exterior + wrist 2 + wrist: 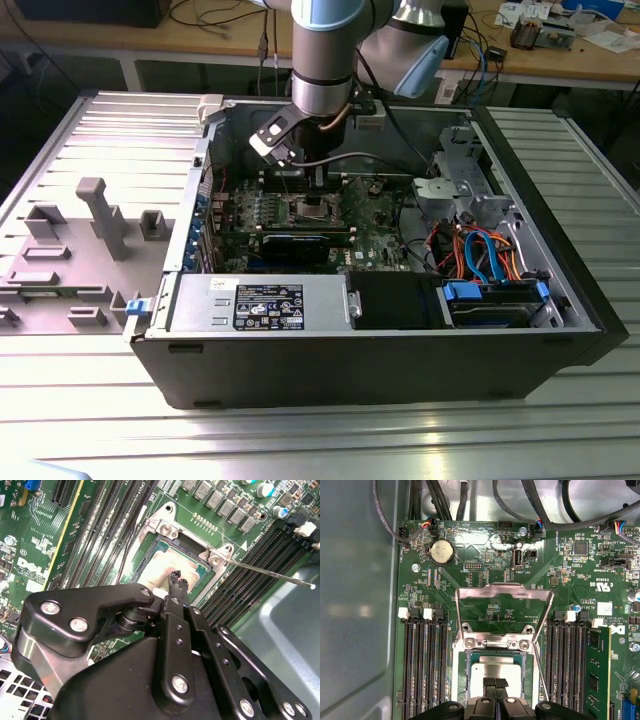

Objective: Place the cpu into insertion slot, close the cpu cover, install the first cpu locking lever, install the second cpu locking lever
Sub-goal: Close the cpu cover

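Our two fingers are shut tight together, and we see nothing pinched between them. The tip of the gripper sits right over the cpu, at the edge nearest to us. We cannot tell if the tip is touching the shiny top or hanging just above it.

The cpu lies flat inside the insertion slot, with the dark rim of the slot showing around it. The second wrist view shows the same thing: the gripper is above the cpu.

The cpu cover is wide open. It is flipped back over the green board, away from the fingers. One thin locking lever sticks out beside the slot, near the fingers but not touching them.

We think the step in hand is getting the cpu to sit right in its slot. To do this well, we should be very gentle. The cpu should lie flat with all four corners down and no side tipped up. We should not push hard or slide it, because the tiny pins under it could bend.
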